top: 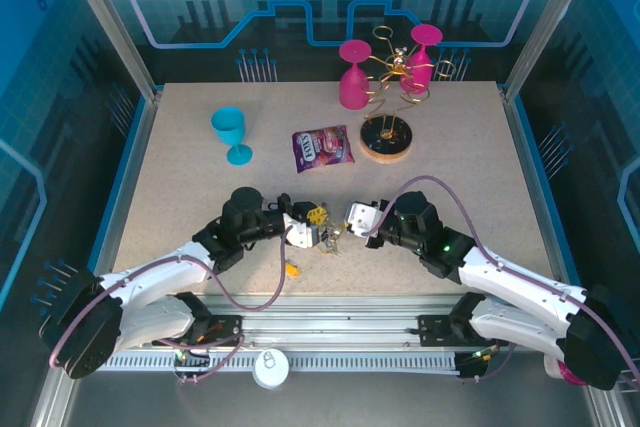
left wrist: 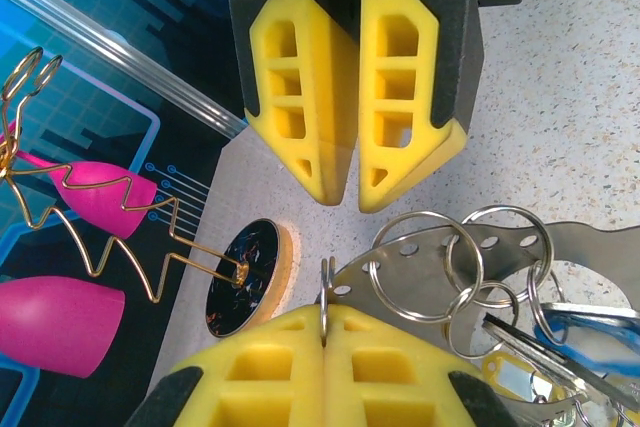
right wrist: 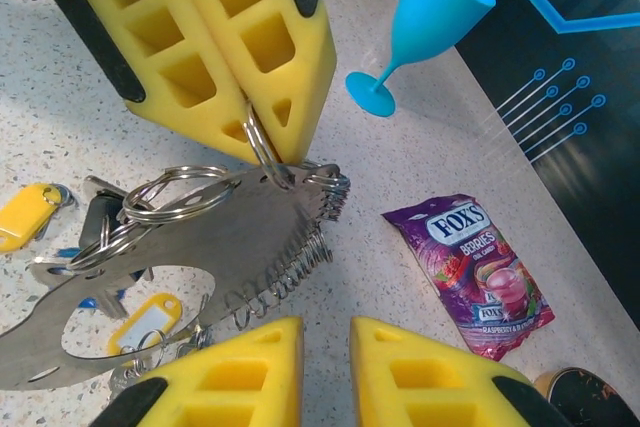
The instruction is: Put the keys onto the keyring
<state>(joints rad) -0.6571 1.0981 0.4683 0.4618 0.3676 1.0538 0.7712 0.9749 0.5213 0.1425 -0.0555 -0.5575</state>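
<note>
The keyring (right wrist: pixel 273 175), a thin grey wire loop seen edge-on, passes through a hole in a flat grey metal plate (right wrist: pixel 215 247) that carries several split rings. My left gripper (top: pixel 308 234) (left wrist: pixel 327 322) is shut on that loop. The keys (top: pixel 328 239), with yellow (right wrist: pixel 145 322), black and blue (left wrist: pixel 590 322) tags, lie bunched under the plate. One orange-tagged key (top: pixel 292 270) lies apart, nearer the front edge. My right gripper (top: pixel 352 219) (right wrist: pixel 327 347) faces the left one just short of the plate, open by a narrow gap, with only bare table between its pads.
A purple snack packet (top: pixel 322 147) lies behind the grippers. Farther left stands a blue goblet (top: pixel 232 134). At the back right a gold wire rack on a round wooden base (top: pixel 386 137) holds pink glasses (top: pixel 353 75).
</note>
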